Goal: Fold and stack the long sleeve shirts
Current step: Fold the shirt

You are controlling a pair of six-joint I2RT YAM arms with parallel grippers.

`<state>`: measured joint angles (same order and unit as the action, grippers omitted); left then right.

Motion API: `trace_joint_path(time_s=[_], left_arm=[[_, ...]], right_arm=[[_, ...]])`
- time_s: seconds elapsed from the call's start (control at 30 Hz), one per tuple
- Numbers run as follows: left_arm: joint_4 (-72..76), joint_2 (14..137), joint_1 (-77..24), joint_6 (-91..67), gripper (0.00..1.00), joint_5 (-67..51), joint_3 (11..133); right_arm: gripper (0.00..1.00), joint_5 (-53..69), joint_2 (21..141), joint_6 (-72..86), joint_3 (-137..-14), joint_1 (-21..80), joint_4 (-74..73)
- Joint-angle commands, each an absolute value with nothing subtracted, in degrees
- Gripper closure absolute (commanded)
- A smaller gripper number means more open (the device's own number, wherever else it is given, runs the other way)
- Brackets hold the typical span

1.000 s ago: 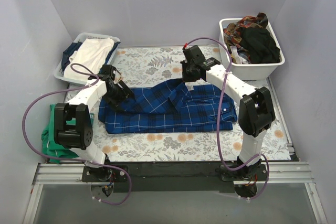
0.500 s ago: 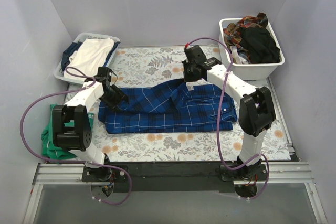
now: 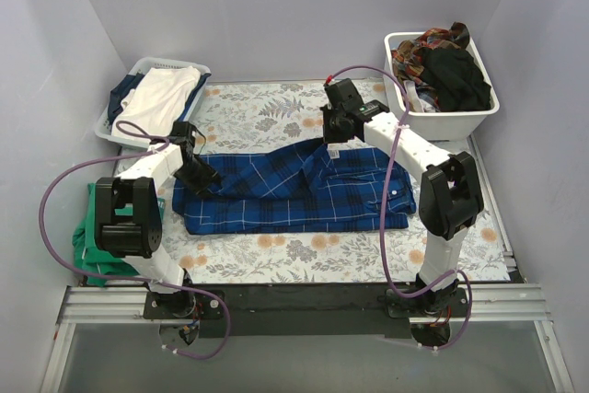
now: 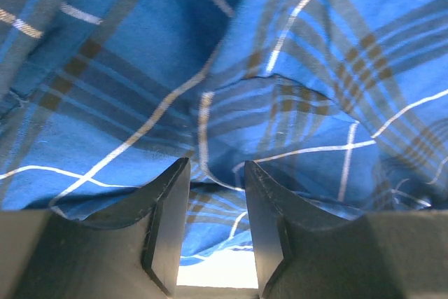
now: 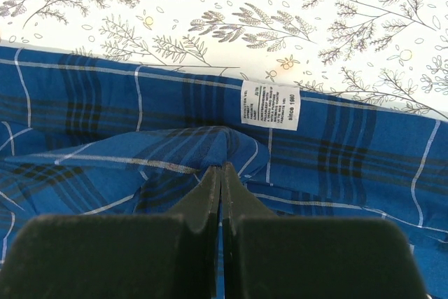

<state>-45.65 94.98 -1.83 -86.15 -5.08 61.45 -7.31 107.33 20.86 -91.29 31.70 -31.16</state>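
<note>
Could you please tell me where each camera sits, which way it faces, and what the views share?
Top external: above and behind the bases, looking down at the floral cloth; left arm, right arm, left tool, right tool show.
Left wrist: on the left arm, close on the plaid shirt; its two fingers show, apart.
Right wrist: on the right arm, facing shirt and floral cloth; its fingers show, pressed together.
Shared: all three see the plaid shirt.

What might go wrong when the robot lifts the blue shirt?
The left gripper has only a small fold of the plaid shirt between its open jaws, so the cloth may slip out when it lifts. The right gripper pinches a thin ridge near the white label; that might pull free too, leaving the fold crooked.
</note>
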Motion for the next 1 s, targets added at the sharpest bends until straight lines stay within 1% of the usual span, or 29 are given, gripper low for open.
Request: trace_joint_path(time_s=[0.0, 0.07, 0.17, 0.2, 0.27, 0.3, 0.33, 0.43, 0.67, 0.83, 0.97], left_arm=[[-45.3, 92.5, -1.2, -85.4, 0.63, -3.4, 59.7], [-45.2, 93.0, -1.1, -85.4, 0.64, -3.3, 59.7], [-44.3, 93.8, -1.1, -86.0, 0.68, -3.3, 59.7], [-43.9, 94.0, -1.1, -86.0, 0.77, -3.3, 59.9], [-44.0, 95.4, -1.1, -86.1, 0.87, -3.2, 62.0], [-44.3, 96.0, -1.0, -86.2, 0.97, -2.9, 63.2], [-44.5, 97.0, -1.0, -86.2, 1.0, -2.7, 65.0], [-45.2, 99.0, -0.6, -86.2, 1.0, -1.9, 69.1], [-45.3, 102.0, 2.0, -86.3, 1.0, -3.2, 73.8], [-44.8, 102.4, 2.1, -86.0, 1.0, -3.4, 73.2], [-44.3, 102.7, 2.3, -85.6, 1.0, -3.7, 72.1]], right_arm=[[0.99, -7.8, 105.3, 21.0, -92.2, 31.0, -30.2], [0.99, -7.8, 105.3, 21.0, -92.0, 30.8, -30.1], [0.99, -7.8, 105.0, 21.0, -91.6, 30.7, -30.2], [0.99, -7.8, 104.8, 21.1, -91.5, 30.6, -30.1], [0.99, -7.9, 104.6, 21.0, -91.1, 30.4, -30.2], [0.99, -8.0, 104.3, 21.1, -91.0, 30.4, -30.2], [0.99, -8.0, 104.2, 21.1, -90.9, 30.2, -30.2], [0.99, -8.0, 104.0, 21.2, -90.3, 29.9, -30.2], [0.99, -6.8, 102.7, 22.3, -87.8, 27.4, -30.1], [0.99, -5.2, 103.3, 21.7, -87.4, 26.5, -30.4], [0.99, -3.3, 106.6, 21.0, -90.9, 26.1, -32.9]])
